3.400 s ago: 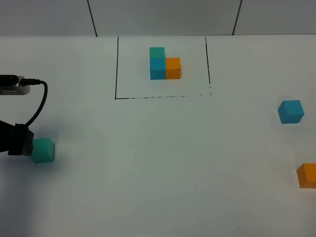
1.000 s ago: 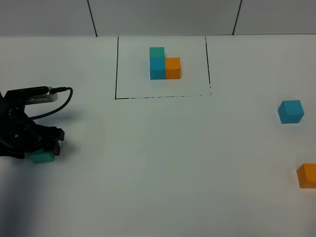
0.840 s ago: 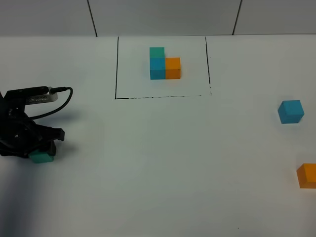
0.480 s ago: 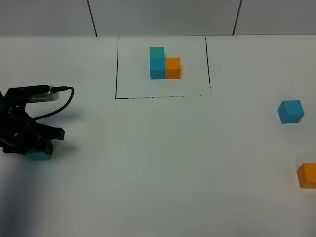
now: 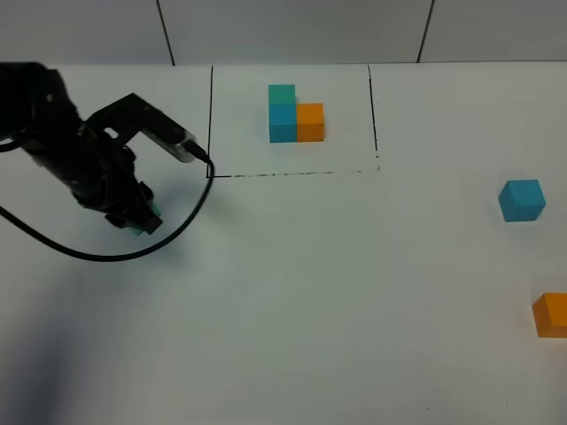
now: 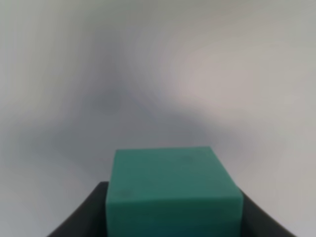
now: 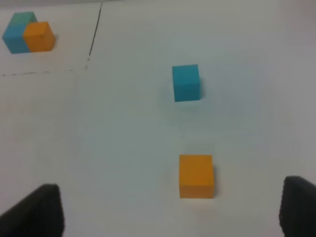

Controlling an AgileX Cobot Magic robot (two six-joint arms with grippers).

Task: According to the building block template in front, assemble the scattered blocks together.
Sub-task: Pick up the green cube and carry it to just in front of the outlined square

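Note:
The building block template [image 5: 295,113], a teal-green, blue and orange L of cubes, sits inside a black drawn rectangle at the far middle; it also shows in the right wrist view [image 7: 28,37]. My left gripper [image 5: 137,220] hangs above the table, left of the rectangle, shut on the teal-green cube [image 5: 143,229]. In the left wrist view that cube [image 6: 173,182] fills the gap between the dark fingers [image 6: 79,217]. The sky-blue cube [image 5: 521,199] [image 7: 186,83] and orange cube [image 5: 551,315] [image 7: 196,176] lie at the right. My right gripper [image 7: 170,197] is open above the table just short of the orange cube.
The black rectangle line [image 5: 209,124] frames the template. A black cable [image 5: 97,255] loops from the left arm over the white table [image 5: 319,292]. A grey wall with dark seams [image 5: 165,31] runs along the back.
My left gripper shut on the teal-green cube at the table's left edge, then lifted it and carried it up and right toward the rectangle. The right side is unchanged.

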